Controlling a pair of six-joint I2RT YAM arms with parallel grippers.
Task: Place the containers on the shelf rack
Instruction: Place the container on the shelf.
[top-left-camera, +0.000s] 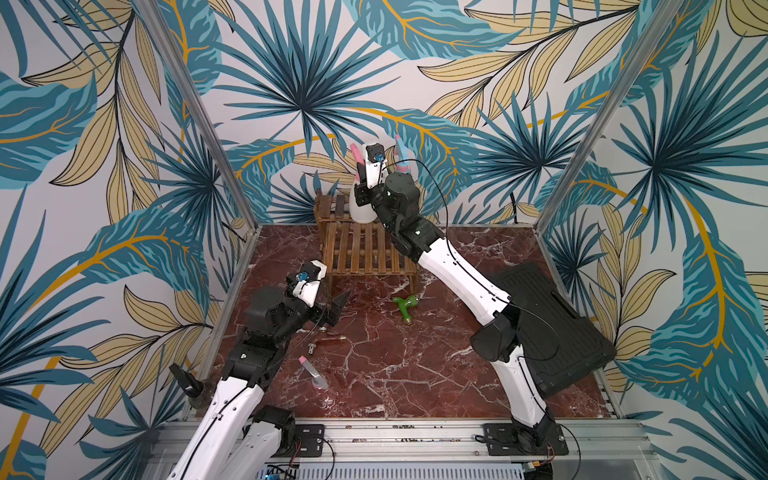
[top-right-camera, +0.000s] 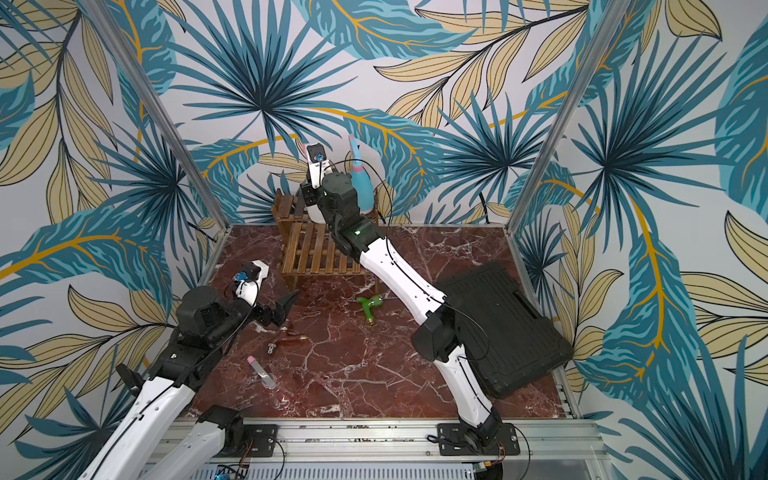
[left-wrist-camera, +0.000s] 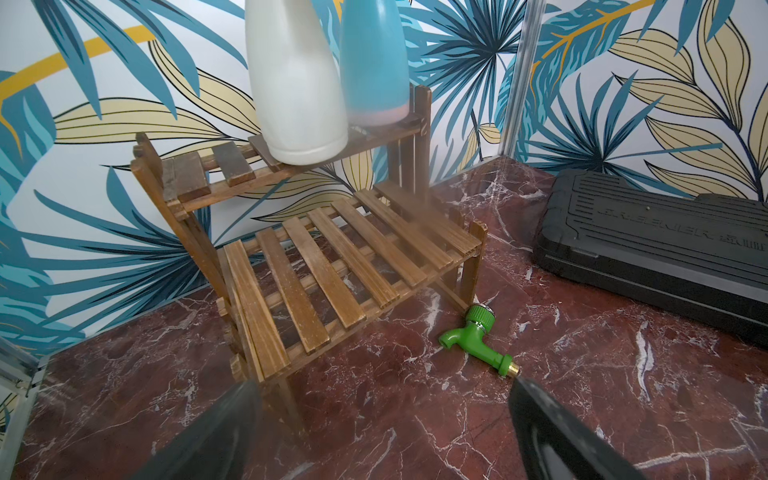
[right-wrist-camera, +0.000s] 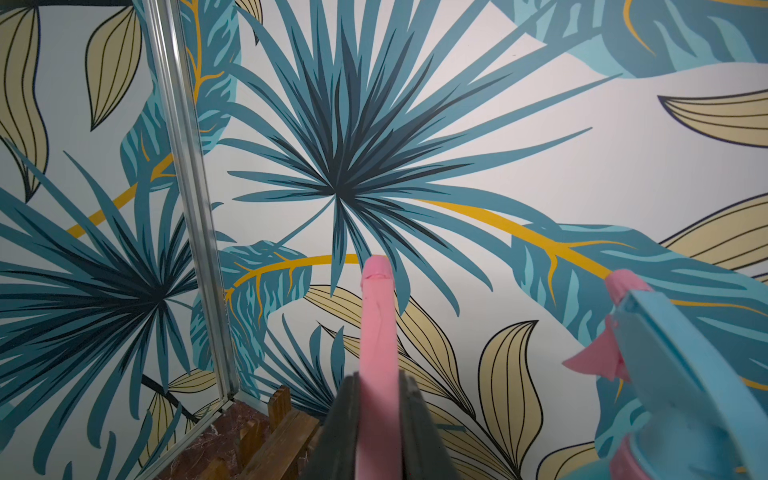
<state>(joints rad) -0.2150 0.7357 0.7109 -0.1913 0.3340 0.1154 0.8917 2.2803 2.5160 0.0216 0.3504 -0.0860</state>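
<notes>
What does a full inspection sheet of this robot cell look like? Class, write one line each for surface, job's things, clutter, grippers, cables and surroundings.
Surface: red-brown marbled tabletop.
Job's things: wooden shelf rack; light blue spray bottle stands on its upper tier, cream-white spray bottle beside it, contact with the tier unclear; lower tier bare; clear pinkish spray bottle lies on the tabletop.
Clutter: green tap fitting, brass-tipped metal fitting, black ribbed case.
Grippers: right gripper shut on the cream-white spray bottle's pink head; left gripper open, holding nothing.
Cables: black cable loops off the right arm.
Surroundings: leaf-print walls, aluminium frame posts.
</notes>
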